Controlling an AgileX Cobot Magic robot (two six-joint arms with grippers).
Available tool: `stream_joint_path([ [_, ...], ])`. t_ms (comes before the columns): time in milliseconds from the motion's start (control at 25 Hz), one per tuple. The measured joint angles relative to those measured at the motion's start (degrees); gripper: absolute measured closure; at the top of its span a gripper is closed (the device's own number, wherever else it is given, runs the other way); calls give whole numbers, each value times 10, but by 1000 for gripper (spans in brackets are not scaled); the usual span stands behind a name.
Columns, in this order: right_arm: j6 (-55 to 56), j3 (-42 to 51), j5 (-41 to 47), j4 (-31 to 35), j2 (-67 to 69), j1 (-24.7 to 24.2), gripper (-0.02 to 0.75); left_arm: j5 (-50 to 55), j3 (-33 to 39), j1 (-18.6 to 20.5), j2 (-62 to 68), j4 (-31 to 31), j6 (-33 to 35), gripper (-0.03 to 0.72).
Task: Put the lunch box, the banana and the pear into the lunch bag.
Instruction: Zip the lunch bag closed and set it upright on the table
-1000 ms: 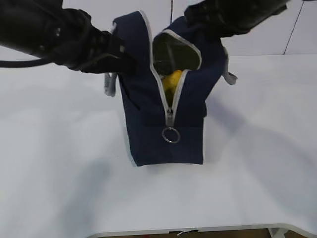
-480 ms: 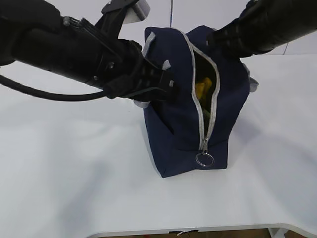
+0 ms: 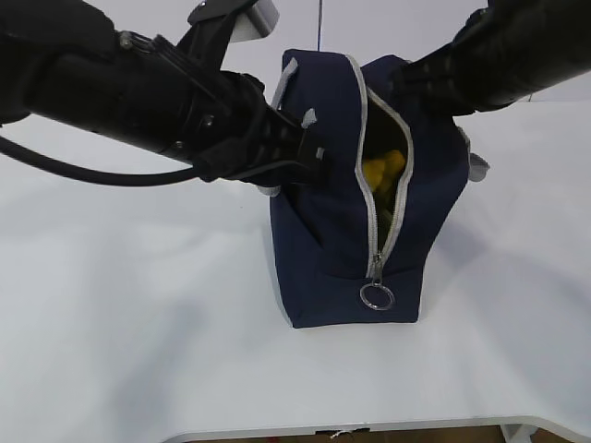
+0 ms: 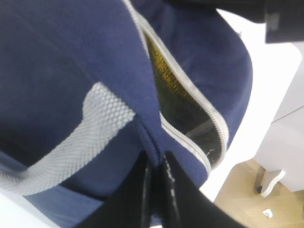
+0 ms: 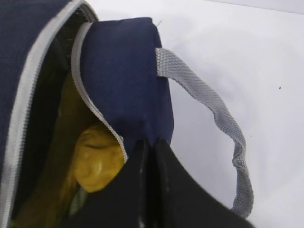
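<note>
The navy lunch bag (image 3: 332,249) stands upright mid-table with its grey zipper open down the end face and the ring pull (image 3: 376,296) hanging low. Yellow fruit (image 3: 380,169) shows through the gap. In the right wrist view a plump yellow pear (image 5: 97,156) lies inside the opening; I cannot tell the banana apart, and the lunch box is hidden. My left gripper (image 4: 156,164) is shut on a fold of the bag's left wall (image 4: 71,57). My right gripper (image 5: 149,147) is shut on the bag's right wall (image 5: 123,71) beside the zipper edge.
A grey webbing handle (image 5: 213,114) loops out over the white table (image 3: 120,314) on the right side; the other handle (image 4: 85,137) lies across the left wall. Both arms reach in over the bag from the back. The table's front edge (image 3: 369,429) is near.
The bag has moved right and turned, its opening now narrower and taller. My left arm has swung forward across the left of the exterior view. Both grippers keep their hold.
</note>
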Motion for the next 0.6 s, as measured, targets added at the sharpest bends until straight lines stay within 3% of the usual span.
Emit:
stream_joint_path([
  [400,12,9,-14,-11,0,0,698,5,0,0,1,0,0,703],
  [600,12,9,-29,-11,-2,0,478,10,0,0,1,0,0,703],
])
